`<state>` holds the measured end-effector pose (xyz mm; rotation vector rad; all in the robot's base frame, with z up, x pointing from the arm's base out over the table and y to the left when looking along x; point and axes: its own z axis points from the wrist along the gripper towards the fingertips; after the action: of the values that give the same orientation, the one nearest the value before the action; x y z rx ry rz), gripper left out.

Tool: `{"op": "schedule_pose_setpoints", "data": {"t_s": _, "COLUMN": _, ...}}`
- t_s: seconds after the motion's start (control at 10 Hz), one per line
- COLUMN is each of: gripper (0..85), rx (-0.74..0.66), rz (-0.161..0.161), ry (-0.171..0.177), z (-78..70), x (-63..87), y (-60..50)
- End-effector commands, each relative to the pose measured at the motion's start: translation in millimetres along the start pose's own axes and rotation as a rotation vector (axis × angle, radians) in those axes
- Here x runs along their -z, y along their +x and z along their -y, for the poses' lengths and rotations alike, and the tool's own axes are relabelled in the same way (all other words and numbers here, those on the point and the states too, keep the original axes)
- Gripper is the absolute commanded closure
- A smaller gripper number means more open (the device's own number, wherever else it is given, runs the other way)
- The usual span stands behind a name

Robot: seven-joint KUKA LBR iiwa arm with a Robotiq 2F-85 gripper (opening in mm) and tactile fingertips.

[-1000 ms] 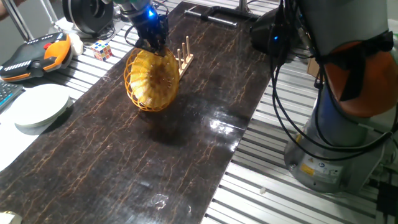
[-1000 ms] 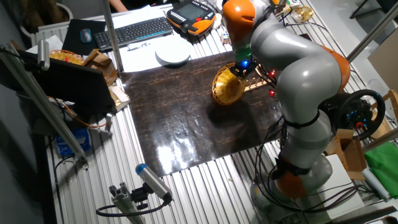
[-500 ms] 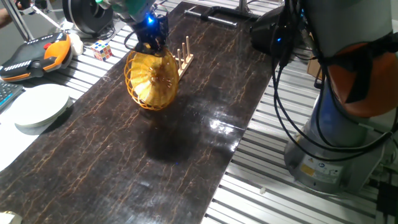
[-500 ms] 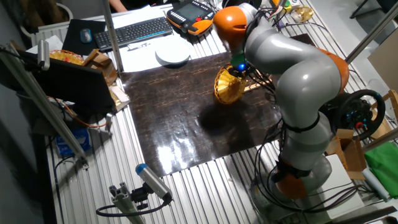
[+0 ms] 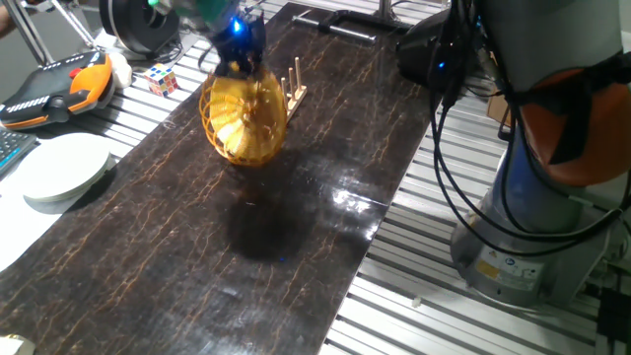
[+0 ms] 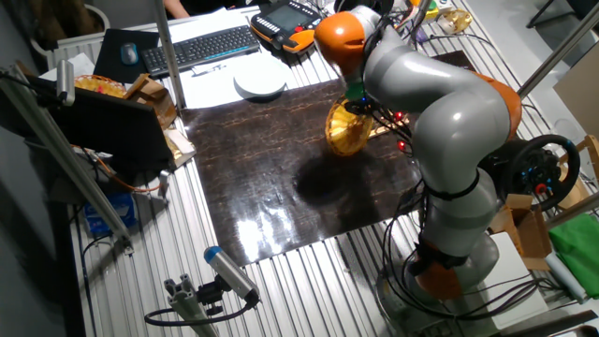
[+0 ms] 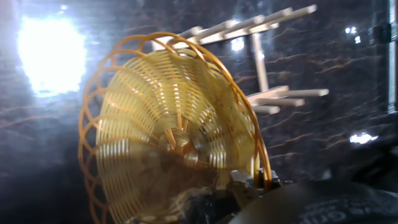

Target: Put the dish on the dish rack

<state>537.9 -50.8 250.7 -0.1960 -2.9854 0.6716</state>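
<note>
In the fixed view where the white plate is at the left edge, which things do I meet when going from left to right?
White plate → Rubik's cube → dish, held up on edge by the hand → dish rack → robot base.

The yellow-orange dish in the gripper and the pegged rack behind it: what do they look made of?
The round yellow-orange woven dish looks like wicker or a plastic imitation: radial ribs, fine weave and open rim loops show, with a slight sheen. The small pale pegged rack looks like unfinished light wood: matte round dowels. The gripper holds the dish at its rim.
</note>
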Motion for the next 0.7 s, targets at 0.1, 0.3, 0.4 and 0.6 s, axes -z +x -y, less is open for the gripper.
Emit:
{"op": "schedule_pose_setpoints", "data": {"t_s": 0.1, "gripper": 83.0, "rx": 0.043, "rz": 0.004, "ry": 0.023, "z": 39.1, "x": 14.4, "y": -8.9}}
{"op": "schedule_pose_setpoints", "data": {"t_s": 0.3, "gripper": 83.0, "rx": 0.085, "rz": 0.004, "ry": 0.014, "z": 76.8, "x": 16.7, "y": -20.1}}
{"op": "schedule_pose_setpoints", "data": {"t_s": 0.4, "gripper": 83.0, "rx": 0.095, "rz": 0.004, "ry": 0.021, "z": 91.6, "x": 17.5, "y": -22.5}}
{"op": "schedule_pose_setpoints", "data": {"t_s": 0.6, "gripper": 83.0, "rx": 0.091, "rz": 0.004, "ry": 0.044, "z": 109.5, "x": 15.5, "y": -24.7}}
